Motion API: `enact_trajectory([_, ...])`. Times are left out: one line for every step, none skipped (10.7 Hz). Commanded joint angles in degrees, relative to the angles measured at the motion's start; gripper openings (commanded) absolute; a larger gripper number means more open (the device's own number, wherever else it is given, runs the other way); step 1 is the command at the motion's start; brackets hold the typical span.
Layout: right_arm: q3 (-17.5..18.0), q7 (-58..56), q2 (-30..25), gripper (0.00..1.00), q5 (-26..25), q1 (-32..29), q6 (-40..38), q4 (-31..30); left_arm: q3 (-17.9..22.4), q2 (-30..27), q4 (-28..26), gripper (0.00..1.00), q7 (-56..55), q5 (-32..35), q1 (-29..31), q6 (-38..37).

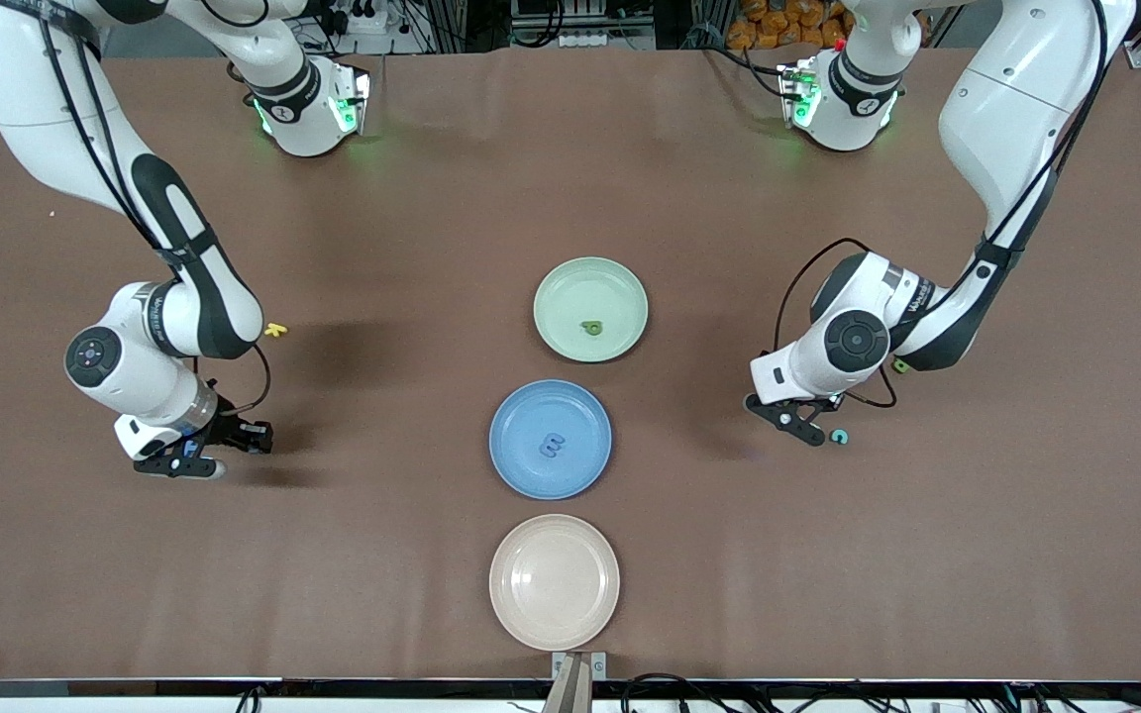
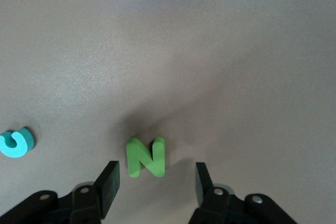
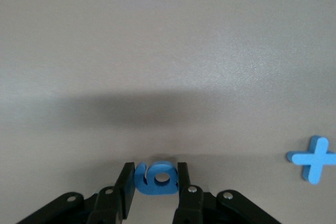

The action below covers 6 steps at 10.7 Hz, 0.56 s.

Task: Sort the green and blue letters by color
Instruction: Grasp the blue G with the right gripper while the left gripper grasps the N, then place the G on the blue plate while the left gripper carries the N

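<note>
Right gripper [image 3: 152, 179] low over table toward right arm's end, fingers clamped on blue letter [image 3: 156, 177]; blue X [image 3: 312, 159] lies near on cloth. Left gripper [image 2: 156, 184] low toward left arm's end, fingers spread wide, green N [image 2: 146, 157] flat on table just ahead of gap, untouched. Teal letter [image 2: 16, 142] lies apart from it. Green plate [image 1: 620, 287] holds green letter [image 1: 591, 327]; blue plate [image 1: 521, 465] holds blue letter [image 1: 552, 447].

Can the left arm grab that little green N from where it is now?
Probably yes. The left gripper hangs open just above the green N, one finger on either side of it, with bare table around it. The teal letter lies well aside.
</note>
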Motion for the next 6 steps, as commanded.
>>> enact_trajectory([0.44,8.78,-2.72,0.00,1.07,3.68,-4.06,1.64,0.32,0.40,-0.07,0.66,-0.49,1.87,0.55,1.19])
enact_trajectory([0.80,13.86,-2.64,0.00,1.07,5.78,-4.06,2.26,0.32,0.48,-0.07,0.65,-0.49,1.87,0.55,1.19])
enact_trajectory([0.80,17.74,-2.20,0.00,1.15,8.15,-3.97,3.40,0.32,0.48,-0.07,0.65,-0.49,1.87,0.55,1.27])
enact_trajectory([0.80,21.87,-1.93,0.00,1.15,10.87,-3.97,4.63,0.32,0.92,-0.07,0.64,-0.58,1.87,0.46,1.54])
enact_trajectory([0.80,25.57,-1.58,0.00,1.24,13.42,-3.97,6.21,0.32,1.18,0.02,0.64,-0.49,1.87,0.46,1.80])
enact_trajectory([0.80,28.82,-1.06,0.00,1.50,15.54,-3.71,7.44,0.32,1.36,0.02,0.64,-0.49,1.87,0.46,2.24])
